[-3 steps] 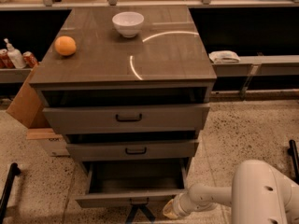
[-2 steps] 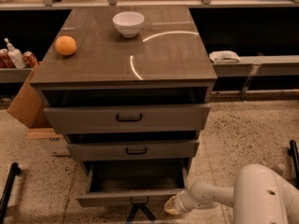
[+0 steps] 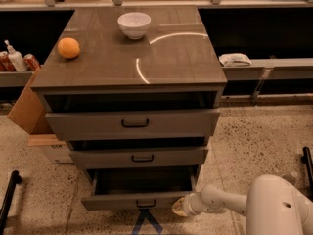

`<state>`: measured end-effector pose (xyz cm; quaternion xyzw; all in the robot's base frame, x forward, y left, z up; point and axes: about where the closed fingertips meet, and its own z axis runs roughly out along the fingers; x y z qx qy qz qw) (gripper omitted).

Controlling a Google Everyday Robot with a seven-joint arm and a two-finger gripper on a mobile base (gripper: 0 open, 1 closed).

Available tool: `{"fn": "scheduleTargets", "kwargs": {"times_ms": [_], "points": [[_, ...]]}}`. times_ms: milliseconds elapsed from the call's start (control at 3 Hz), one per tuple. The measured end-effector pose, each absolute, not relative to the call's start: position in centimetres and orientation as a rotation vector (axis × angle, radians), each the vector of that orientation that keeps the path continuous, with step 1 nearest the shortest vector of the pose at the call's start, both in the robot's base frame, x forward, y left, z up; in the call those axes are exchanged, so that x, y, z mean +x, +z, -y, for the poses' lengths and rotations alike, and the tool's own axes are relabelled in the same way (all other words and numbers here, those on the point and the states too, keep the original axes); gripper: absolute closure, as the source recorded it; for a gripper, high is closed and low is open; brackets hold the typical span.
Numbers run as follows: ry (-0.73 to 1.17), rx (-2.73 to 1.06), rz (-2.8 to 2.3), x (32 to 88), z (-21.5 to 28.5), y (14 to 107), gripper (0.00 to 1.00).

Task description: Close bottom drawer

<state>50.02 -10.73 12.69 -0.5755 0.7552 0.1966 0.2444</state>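
Note:
The bottom drawer (image 3: 137, 199) of the grey-brown cabinet stands pulled out, its deep dark box showing behind a slim front panel with a small dark bar handle (image 3: 145, 203). My gripper (image 3: 178, 206) is at the end of the white arm, low at the drawer front's right end, close to or touching it. The middle drawer (image 3: 139, 156) and top drawer (image 3: 133, 123) are also slightly out.
On the cabinet top (image 3: 171, 58) sit a white bowl (image 3: 134, 24) and an orange (image 3: 68, 47). A cardboard box (image 3: 29, 112) stands at the left. Bottles (image 3: 14, 58) sit on a left shelf, a white cloth (image 3: 234, 59) on the right shelf. A black post (image 3: 9, 196) stands lower left.
The gripper and forearm have shifted slightly at the drawer front's right end. The drawer now stands less far out than before.

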Motion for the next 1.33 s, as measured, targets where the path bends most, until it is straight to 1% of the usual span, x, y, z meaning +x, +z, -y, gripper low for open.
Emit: {"fn": "scheduleTargets", "kwargs": {"times_ms": [1333], "points": [[0.474,-1.522,-1.977,56.8,10.3,14.6,1.00]]}}
